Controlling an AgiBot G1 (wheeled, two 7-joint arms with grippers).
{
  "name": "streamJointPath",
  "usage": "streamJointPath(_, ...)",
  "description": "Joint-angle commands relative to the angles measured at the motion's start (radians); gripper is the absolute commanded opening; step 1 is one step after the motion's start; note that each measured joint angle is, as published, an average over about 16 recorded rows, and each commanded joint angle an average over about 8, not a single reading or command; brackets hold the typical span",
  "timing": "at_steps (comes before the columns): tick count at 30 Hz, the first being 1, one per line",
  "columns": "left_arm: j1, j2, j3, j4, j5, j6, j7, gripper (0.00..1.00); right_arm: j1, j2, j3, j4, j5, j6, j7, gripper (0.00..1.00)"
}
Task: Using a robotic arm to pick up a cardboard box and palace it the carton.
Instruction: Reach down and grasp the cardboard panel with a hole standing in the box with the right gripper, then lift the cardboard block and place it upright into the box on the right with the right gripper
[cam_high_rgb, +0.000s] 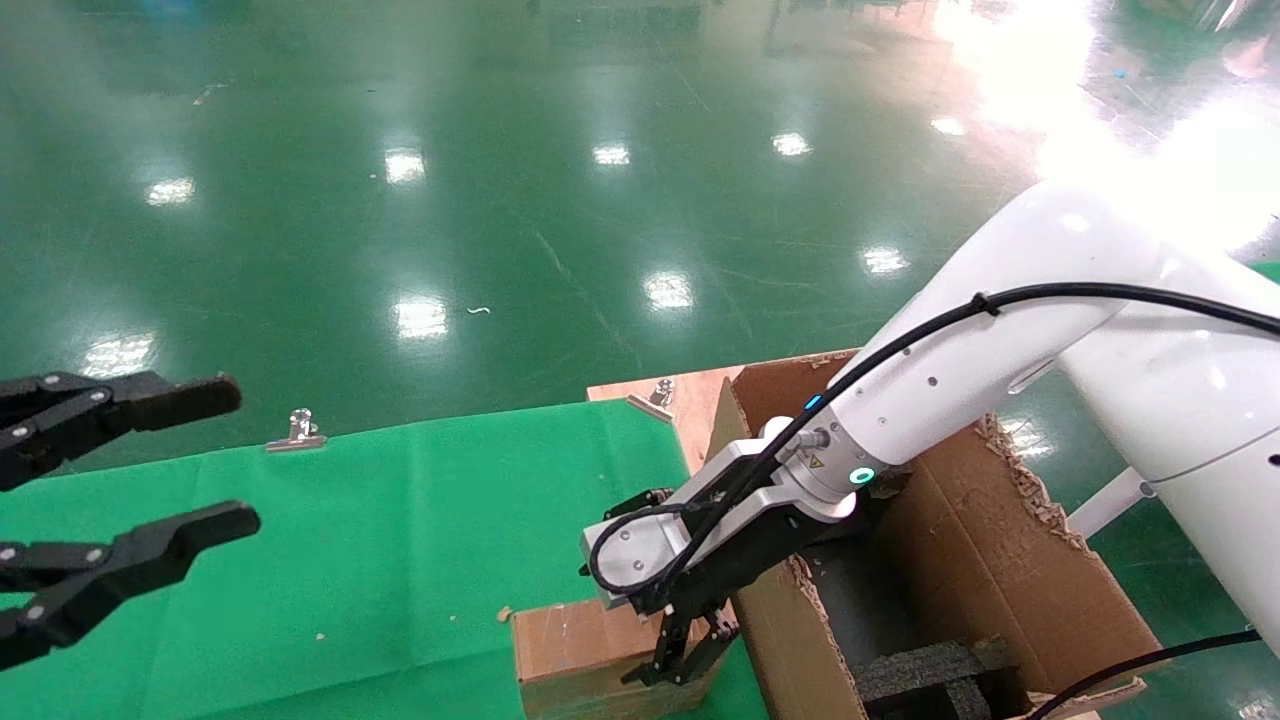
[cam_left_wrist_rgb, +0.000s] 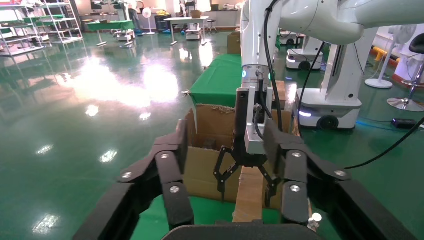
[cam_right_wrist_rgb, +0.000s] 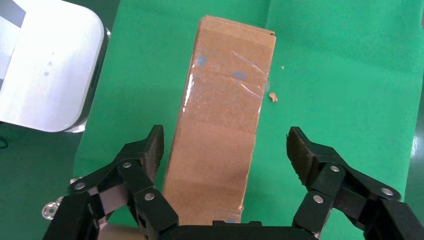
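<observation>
Two grippers, both spread: your right gripper (cam_high_rgb: 690, 650) hovers over the box (cam_right_wrist_rgb: 220, 125) at lower centre — left gripper (cam_high_rgb: 150, 465) idles at left, beside nothing.

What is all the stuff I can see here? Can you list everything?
Small flat brown cardboard box: one, brown, on the green cloth beside the carton, under the right gripper.
Large brown corrugated carton: one, ragged flaps, right of the table.
Black foam blocks: black, inside the carton.
Green cloth: one, covering the table.
Metal clips: two, silver, on the table's far edge.
Left gripper: black, open, hovering at left.
Right gripper: black, open, astride the box.
</observation>
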Motion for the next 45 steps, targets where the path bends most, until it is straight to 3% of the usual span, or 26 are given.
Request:
streamJointPath(1, 0.000, 0.000, 0.000, 0.000, 0.000, 0.000, 0.000, 1.00, -0.001, 0.000, 0.001, 0.000, 0.000, 0.000, 0.000, 0.00)
streamJointPath(27, 0.000, 0.000, 0.000, 0.000, 0.000, 0.000, 0.000, 1.00, 0.017, 0.019, 0.021, -0.008, 0.031, 0.012, 0.011, 0.00)
streamJointPath(36, 0.000, 0.000, 0.000, 0.000, 0.000, 0.000, 0.000, 1.00, 0.184, 0.068, 0.093, -0.050, 0.107, 0.010, 0.038, 0.00)
streamJointPath(45, 0.000, 0.000, 0.000, 0.000, 0.000, 0.000, 0.000, 1.00, 0.358, 0.098, 0.112, -0.132, 0.133, -0.003, 0.003, 0.00)
